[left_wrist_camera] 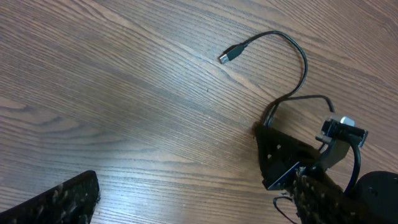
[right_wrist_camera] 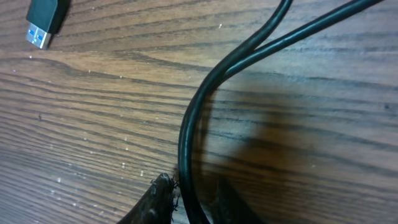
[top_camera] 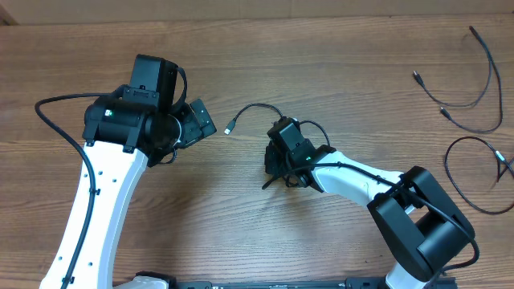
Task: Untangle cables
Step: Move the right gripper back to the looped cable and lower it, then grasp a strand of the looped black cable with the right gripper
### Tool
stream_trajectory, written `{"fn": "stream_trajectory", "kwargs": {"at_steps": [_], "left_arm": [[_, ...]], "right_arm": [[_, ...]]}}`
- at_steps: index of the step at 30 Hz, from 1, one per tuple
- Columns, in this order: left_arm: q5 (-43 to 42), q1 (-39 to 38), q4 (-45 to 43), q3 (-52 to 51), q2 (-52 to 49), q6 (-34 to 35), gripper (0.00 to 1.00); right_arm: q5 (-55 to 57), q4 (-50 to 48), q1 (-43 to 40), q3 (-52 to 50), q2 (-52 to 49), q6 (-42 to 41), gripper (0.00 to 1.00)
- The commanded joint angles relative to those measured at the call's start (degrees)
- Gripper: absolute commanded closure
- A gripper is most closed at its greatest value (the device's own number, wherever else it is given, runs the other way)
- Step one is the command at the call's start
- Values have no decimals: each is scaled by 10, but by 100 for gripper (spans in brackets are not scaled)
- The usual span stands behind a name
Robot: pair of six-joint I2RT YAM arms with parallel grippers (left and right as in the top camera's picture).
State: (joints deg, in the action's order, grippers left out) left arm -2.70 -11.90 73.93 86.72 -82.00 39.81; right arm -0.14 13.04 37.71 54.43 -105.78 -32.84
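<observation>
One cable (top_camera: 255, 108), thin and black with a silver-tipped plug (top_camera: 230, 128), lies at mid-table. My right gripper (top_camera: 277, 170) is down on its near end. In the right wrist view one strand of this cable (right_wrist_camera: 193, 130) runs between the narrowed fingers of the right gripper (right_wrist_camera: 194, 186). The left fingertip (right_wrist_camera: 163, 190) presses the strand, and the blue-tipped plug (right_wrist_camera: 45, 22) lies at the top left. My left gripper (top_camera: 197, 122) hovers open to the left of the plug, holding nothing. In its wrist view, the left gripper (left_wrist_camera: 186, 205) shows wide-set fingers, with the cable (left_wrist_camera: 300, 59) beyond.
Two more thin black cables lie apart at the far right: one looped near the top edge (top_camera: 470, 96), the other a ring near the right edge (top_camera: 474, 177). The right arm's white link (top_camera: 353, 178) stretches across the lower middle of the wooden table (top_camera: 337, 56).
</observation>
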Motion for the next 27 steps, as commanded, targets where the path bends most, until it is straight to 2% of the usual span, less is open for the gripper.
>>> {"fn": "stream_trajectory", "kwargs": {"at_steps": [1, 4, 27], "left_arm": [[8, -1, 0, 2, -1, -13, 1], [8, -1, 0, 2, -1, -13, 0], [8, 0, 0, 2, -1, -13, 1]], "right_arm": [[-38, 25, 2, -31, -50, -36, 86], [-38, 25, 2, -31, -50, -36, 96], [-27, 24, 2, -31, -50, -27, 96]]}}
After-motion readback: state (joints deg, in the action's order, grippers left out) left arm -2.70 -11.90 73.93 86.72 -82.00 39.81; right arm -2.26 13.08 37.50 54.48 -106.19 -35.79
